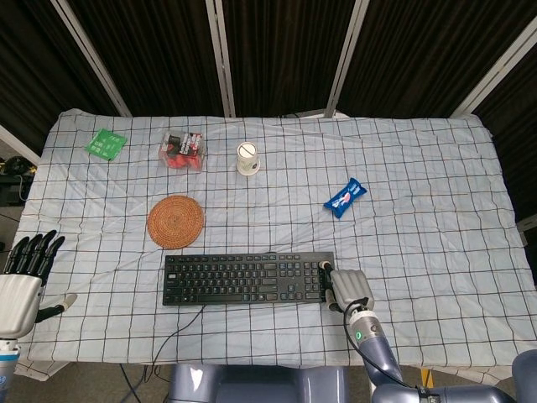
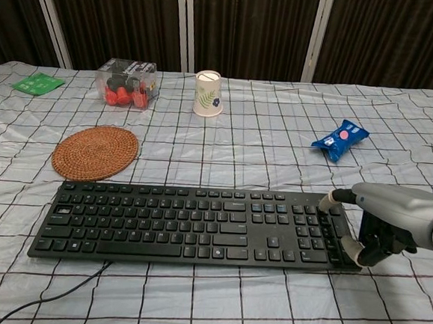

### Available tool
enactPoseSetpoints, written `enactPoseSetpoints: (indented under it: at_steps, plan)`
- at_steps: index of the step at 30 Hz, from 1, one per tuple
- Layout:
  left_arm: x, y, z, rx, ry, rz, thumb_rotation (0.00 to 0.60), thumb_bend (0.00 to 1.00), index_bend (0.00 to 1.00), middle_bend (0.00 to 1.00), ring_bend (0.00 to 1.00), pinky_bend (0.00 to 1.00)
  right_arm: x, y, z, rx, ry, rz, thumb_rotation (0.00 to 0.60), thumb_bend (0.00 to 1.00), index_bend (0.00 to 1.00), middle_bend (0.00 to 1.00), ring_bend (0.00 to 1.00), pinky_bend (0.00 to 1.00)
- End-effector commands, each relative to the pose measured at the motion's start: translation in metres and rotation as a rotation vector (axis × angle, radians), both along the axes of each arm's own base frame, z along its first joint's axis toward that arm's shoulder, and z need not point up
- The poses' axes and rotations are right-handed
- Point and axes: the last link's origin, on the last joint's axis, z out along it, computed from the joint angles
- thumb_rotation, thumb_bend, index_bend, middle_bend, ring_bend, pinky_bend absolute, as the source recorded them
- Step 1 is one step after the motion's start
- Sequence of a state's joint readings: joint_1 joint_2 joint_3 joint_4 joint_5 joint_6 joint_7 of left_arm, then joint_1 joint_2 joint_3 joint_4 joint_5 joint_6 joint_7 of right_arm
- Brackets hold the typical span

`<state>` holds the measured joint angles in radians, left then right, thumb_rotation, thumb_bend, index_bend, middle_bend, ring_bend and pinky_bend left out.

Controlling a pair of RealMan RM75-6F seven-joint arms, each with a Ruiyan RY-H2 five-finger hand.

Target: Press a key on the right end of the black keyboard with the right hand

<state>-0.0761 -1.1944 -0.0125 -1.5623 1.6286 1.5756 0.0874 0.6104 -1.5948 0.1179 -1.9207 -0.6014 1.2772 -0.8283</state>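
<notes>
**Currently: right hand at the keyboard's right end, press not confirmed**

We find the black keyboard (image 2: 196,224) lying flat near the front edge of the checked surface (image 2: 277,148), its cable trailing off toward the front left. The right hand (image 2: 380,224) sits at the keyboard's right end. One of its fingers (image 2: 332,200) extends over the upper right keys, while a lower fingertip reaches the front right corner; the rest are curled under the palm, and it holds nothing. We cannot tell from either view whether a key is actually depressed or the fingertip merely touches or hovers just above it.

We judge the approach complete; what remains is a confirmed downward press and a withdrawal.

The left hand (image 1: 23,281) hangs at the surface's left edge, well apart from the keyboard, fingers spread and empty.
</notes>
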Motion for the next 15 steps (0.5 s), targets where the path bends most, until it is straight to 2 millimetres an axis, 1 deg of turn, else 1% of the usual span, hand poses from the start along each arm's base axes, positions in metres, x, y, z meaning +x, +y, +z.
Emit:
enactPoseSetpoints:
  at_steps: [1, 11, 15]
  plan:
    - [0.0, 0.0, 0.0, 0.0, -0.001, 0.002, 0.6, 0.08, 0.0, 0.0, 0.0, 0.0, 0.0, -0.001, -0.002, 0.002, -0.002, -0.001, 0.6, 0.57, 0.14, 1.0, 0.96, 0.81]
    - [-0.001, 0.002, 0.0, -0.001, -0.004, 0.004, 0.6, 0.07, 0.0, 0.0, 0.0, 0.0, -0.005, 0.005, -0.014, 0.021, 0.006, -0.026, 0.6, 0.57, 0.14, 1.0, 0.96, 0.81]
    - [-0.001, 0.002, 0.0, -0.001, -0.005, 0.006, 0.6, 0.07, 0.0, 0.0, 0.0, 0.0, -0.008, 0.006, -0.016, 0.021, 0.009, -0.033, 0.6, 0.57, 0.14, 1.0, 0.96, 0.81]
